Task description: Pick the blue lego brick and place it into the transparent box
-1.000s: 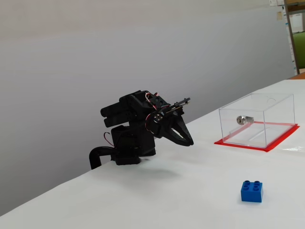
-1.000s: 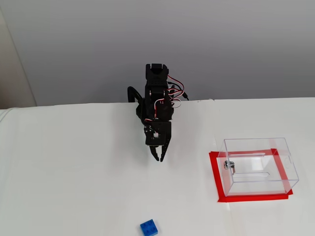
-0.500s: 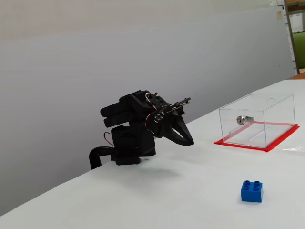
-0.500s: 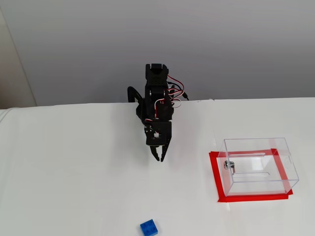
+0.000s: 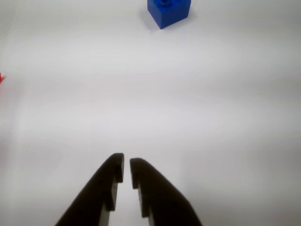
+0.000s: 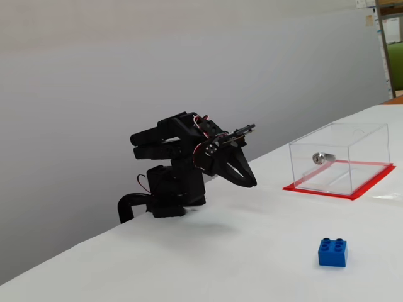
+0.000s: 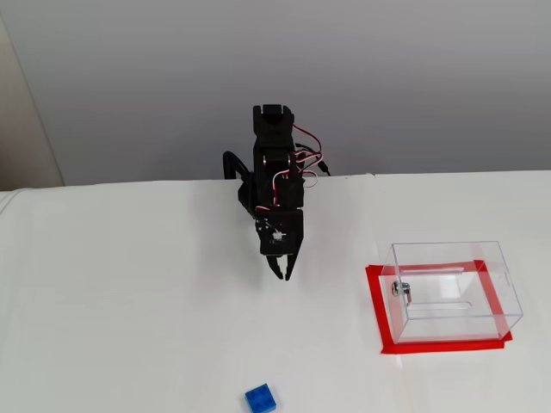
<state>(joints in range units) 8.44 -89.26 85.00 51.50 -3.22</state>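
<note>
Black gripper [image 6: 250,183] folded near arm base, jaws nearly closed with a thin slit between, holding nothing.
Blue lego brick [image 6: 332,252], studs up, sits alone on white table [image 7: 129,327], well ahead of the fingertips [image 5: 117,162] in wrist view. At right in both fixed views, transparent box [image 7: 452,288] on red base: only its silver lock [image 7: 399,289].

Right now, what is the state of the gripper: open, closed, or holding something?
Gripper: nearly closed with only a thin gap, holding nothing; the blue lego brick lies apart on the table.
</note>
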